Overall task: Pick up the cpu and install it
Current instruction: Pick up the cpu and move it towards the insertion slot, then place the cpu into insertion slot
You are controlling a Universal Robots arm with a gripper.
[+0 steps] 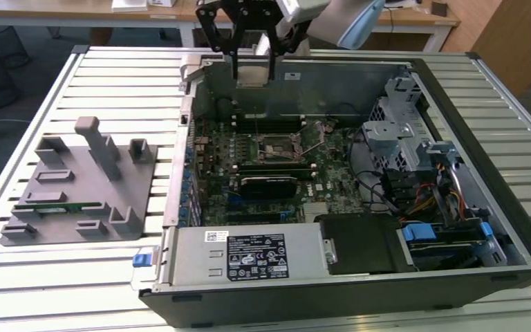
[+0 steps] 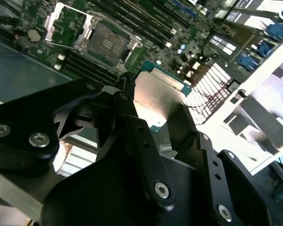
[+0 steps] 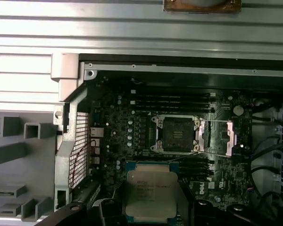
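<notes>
Fingers [image 2: 137, 136] are pinched on the cpu [image 3: 151, 195], held above the empty socket [image 3: 175, 134]; pickup done, seating not yet done.

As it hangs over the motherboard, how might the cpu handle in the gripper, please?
The cpu looks a thin flat plate, so probably stiff and light. Its smooth metal top looks slippery, so it might slide in the gripper if knocked.

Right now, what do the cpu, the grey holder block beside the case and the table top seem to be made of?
The cpu: silvery metal lid, catching glare in the second wrist view; its blue-green rim is likely circuit-board material. The holder block: matte, uniform grey, likely plastic. The table top: pale ribbed slats with a soft sheen, probably aluminium.
</notes>
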